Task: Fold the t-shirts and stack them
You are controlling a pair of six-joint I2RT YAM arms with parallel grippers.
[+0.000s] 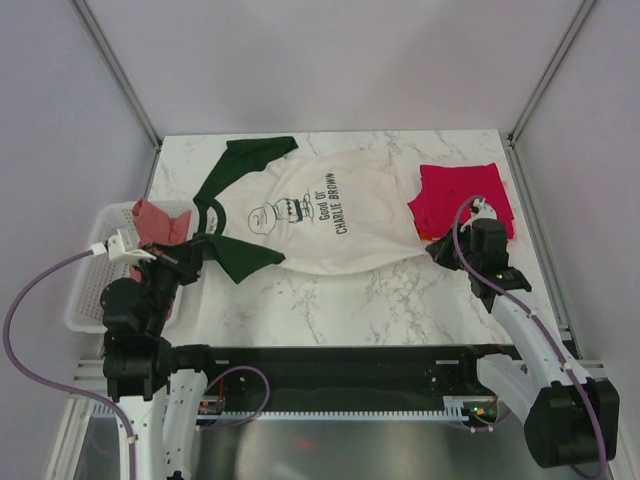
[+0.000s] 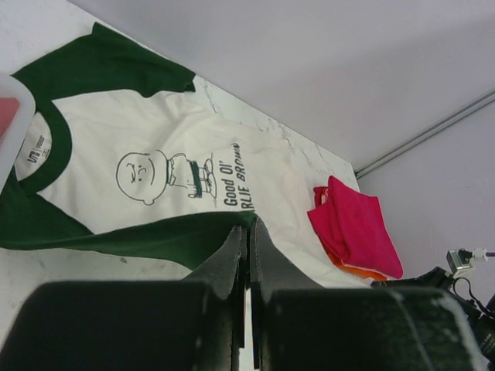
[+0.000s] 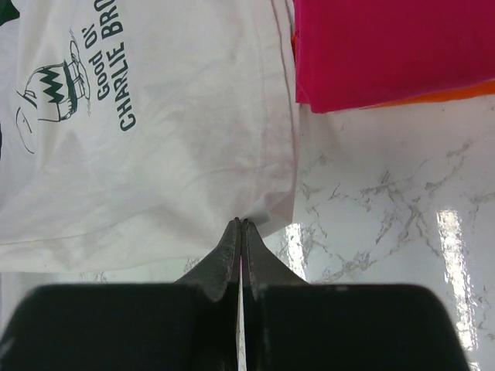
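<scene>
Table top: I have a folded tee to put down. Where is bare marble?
Widest bare patch of the marble table: the near strip between the cream t-shirt and its near edge. A smaller patch lies behind the magenta stack. Crowded: the centre under the shirt, the left edge by the white basket.

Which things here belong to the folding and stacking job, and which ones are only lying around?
Belong to the job:
- cream t-shirt, spread flat
- magenta t-shirt, folded
- orange t-shirt, under the magenta one
- salmon-pink t-shirt, in the white basket

Only lying around:
- white basket
- marble table
</scene>
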